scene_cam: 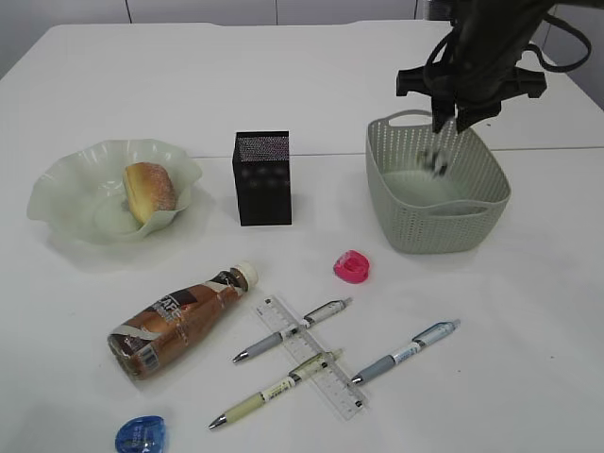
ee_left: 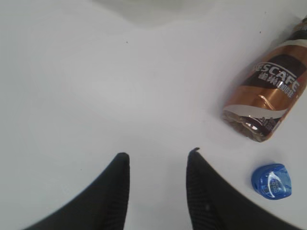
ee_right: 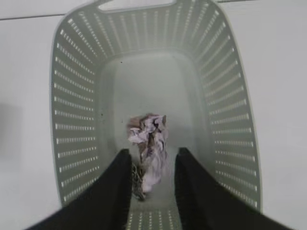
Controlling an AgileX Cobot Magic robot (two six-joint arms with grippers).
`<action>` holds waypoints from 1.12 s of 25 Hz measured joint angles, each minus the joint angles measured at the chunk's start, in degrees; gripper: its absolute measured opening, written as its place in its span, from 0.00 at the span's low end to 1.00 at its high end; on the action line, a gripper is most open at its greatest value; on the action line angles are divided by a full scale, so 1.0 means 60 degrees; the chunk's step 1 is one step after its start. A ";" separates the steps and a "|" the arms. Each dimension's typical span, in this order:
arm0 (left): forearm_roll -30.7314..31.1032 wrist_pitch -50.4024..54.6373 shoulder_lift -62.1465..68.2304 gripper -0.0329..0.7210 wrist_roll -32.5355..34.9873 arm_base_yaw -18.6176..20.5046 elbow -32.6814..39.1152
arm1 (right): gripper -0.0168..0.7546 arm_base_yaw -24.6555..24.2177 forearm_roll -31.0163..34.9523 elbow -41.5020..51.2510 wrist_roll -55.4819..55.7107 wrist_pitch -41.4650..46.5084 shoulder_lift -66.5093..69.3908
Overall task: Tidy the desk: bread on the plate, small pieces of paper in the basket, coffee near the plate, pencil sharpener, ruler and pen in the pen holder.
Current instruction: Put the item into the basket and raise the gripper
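Observation:
My right gripper [scene_cam: 451,118] hangs open above the grey basket [scene_cam: 444,222]. A crumpled piece of paper [scene_cam: 436,162] shows blurred just below the jaws, inside the basket. In the right wrist view the paper [ee_right: 148,139] lies loose between and beyond the open jaws [ee_right: 152,152]. My left gripper [ee_left: 158,155] is open and empty over bare table, left of the lying coffee bottle [ee_left: 271,98] and a blue sharpener [ee_left: 272,181]. Bread [scene_cam: 149,192] sits on the plate [scene_cam: 66,189]. The black pen holder [scene_cam: 262,177] stands mid-table.
A pink sharpener [scene_cam: 352,267], a clear ruler [scene_cam: 330,382] and three pens [scene_cam: 293,330] [scene_cam: 276,388] [scene_cam: 406,351] lie at the front. The coffee bottle [scene_cam: 179,321] lies on its side front left, with the blue sharpener [scene_cam: 140,435] at the front edge.

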 joint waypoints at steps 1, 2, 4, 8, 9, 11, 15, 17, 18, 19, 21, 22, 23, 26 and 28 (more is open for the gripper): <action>0.0000 0.0000 0.0000 0.43 0.0000 0.0000 0.0000 | 0.33 0.0000 -0.0008 0.0000 0.0000 -0.0070 0.0000; 0.0000 0.0000 0.0000 0.43 0.0000 0.0000 0.0000 | 0.38 0.0000 -0.0045 -0.0007 0.0019 -0.0147 0.0000; 0.0000 0.0000 0.0000 0.43 0.0000 0.0000 0.0000 | 0.46 0.0000 -0.0068 -0.0022 0.0019 -0.0255 0.0000; 0.0000 0.0000 0.0000 0.43 0.0000 0.0000 0.0000 | 0.49 0.0000 -0.0105 -0.0022 0.0019 -0.0276 0.0000; 0.0000 0.0000 0.0000 0.43 0.0000 0.0000 0.0000 | 0.49 0.0000 -0.0105 -0.0046 0.0019 -0.0216 0.0000; 0.0000 0.0000 0.0000 0.43 0.0000 0.0000 0.0000 | 0.50 0.0000 -0.0105 -0.0179 0.0019 0.0113 0.0000; 0.0078 0.0000 0.0000 0.43 0.0000 0.0000 0.0000 | 0.50 0.0000 -0.0085 -0.0496 -0.0040 0.1253 0.0000; 0.0059 0.0000 0.0000 0.43 0.0038 0.0000 0.0000 | 0.50 0.0000 -0.0085 -0.0513 -0.0102 0.1761 0.0000; 0.0059 0.0000 0.0000 0.43 0.0060 0.0000 0.0000 | 0.50 0.0000 -0.0085 -0.0513 -0.0154 0.2028 0.0000; 0.0059 0.0042 0.0000 0.43 0.0104 0.0000 -0.0036 | 0.50 0.0000 -0.0073 -0.0513 -0.0237 0.2276 0.0000; 0.0044 0.0192 0.0000 0.43 0.0283 0.0000 -0.0192 | 0.50 0.0000 -0.0073 -0.0527 -0.0512 0.2615 0.0000; 0.0044 0.0285 0.0000 0.43 0.0403 0.0000 -0.0321 | 0.50 0.0000 -0.0073 -0.0527 -0.0671 0.2689 0.0000; 0.0044 0.0353 0.0000 0.43 0.0517 0.0000 -0.0478 | 0.50 0.0000 -0.0073 -0.0527 -0.0814 0.2711 0.0000; 0.0044 0.0785 0.0092 0.43 0.0803 0.0000 -0.1118 | 0.50 0.0000 0.0079 -0.0527 -0.1297 0.2741 0.0000; 0.0021 0.1217 0.0390 0.43 0.0943 0.0000 -0.1647 | 0.50 0.0000 0.0407 -0.0527 -0.1611 0.2747 0.0000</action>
